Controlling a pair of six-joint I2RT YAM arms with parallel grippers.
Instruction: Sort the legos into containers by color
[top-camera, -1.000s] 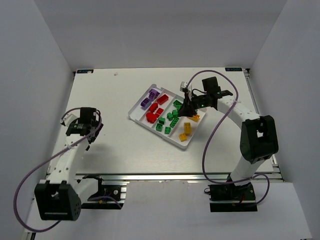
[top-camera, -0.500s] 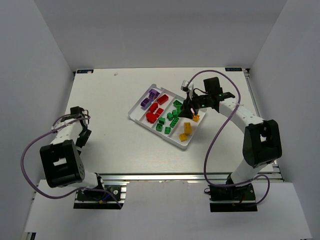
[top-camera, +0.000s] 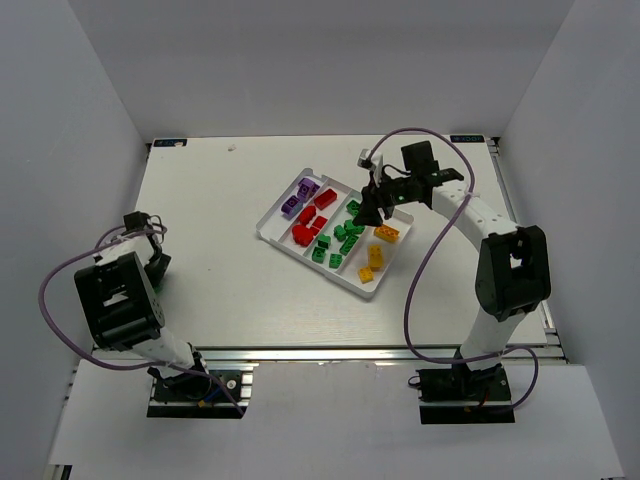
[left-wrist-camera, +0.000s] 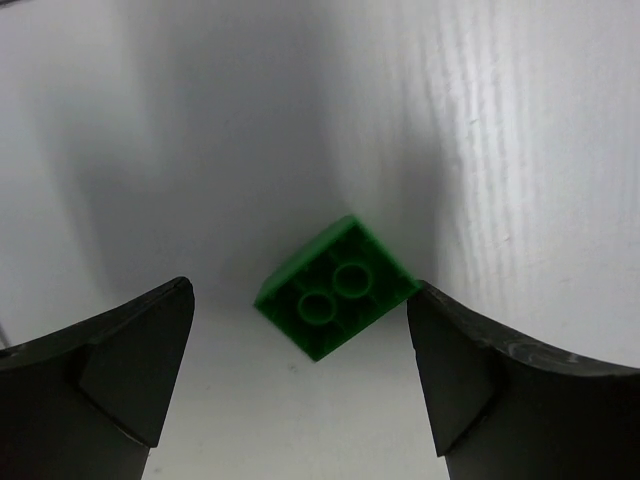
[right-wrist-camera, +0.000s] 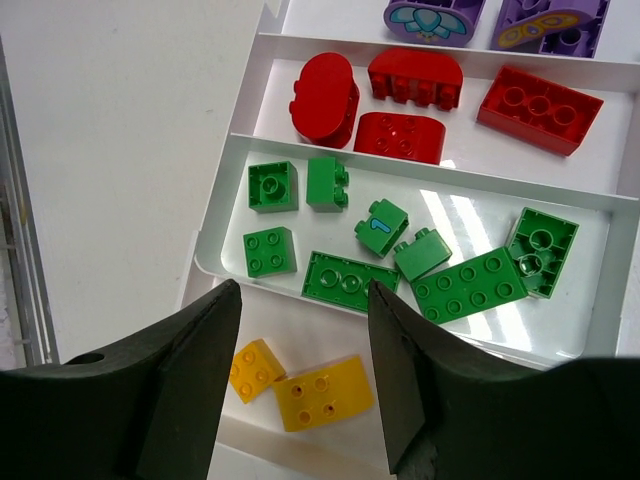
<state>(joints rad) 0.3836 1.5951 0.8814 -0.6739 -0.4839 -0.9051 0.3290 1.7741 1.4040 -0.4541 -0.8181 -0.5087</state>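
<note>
One green lego (left-wrist-camera: 335, 287) lies on the white worktop (top-camera: 220, 290) at the far left, between the spread fingers (left-wrist-camera: 120, 360) of the left end effector (left-wrist-camera: 300, 292), which pinches nothing. The brick sits cornerwise to them, one corner just beside the right-hand finger. The two round marks on its visible face line up on a diagonal rising to the right.

Right of centre stands the white tray (top-camera: 265, 232), set askew. Its four compartments run from near-left to far-right and lie side by side. The one furthest left holds the purple legos (top-camera: 299, 196), the next the red legos (top-camera: 310, 222), then the green legos (top-camera: 340, 240), and the near-right one the yellow legos (top-camera: 375, 255).

In the right wrist view a long red brick (right-wrist-camera: 540, 108) lies almost along its compartment. A long green brick (right-wrist-camera: 470, 285) does likewise, tilted a little, with a shorter green one (right-wrist-camera: 350, 280) just beside its end.

The right end effector (top-camera: 370, 212) hangs above the tray near the green compartment, fingers parted and holding nothing
</note>
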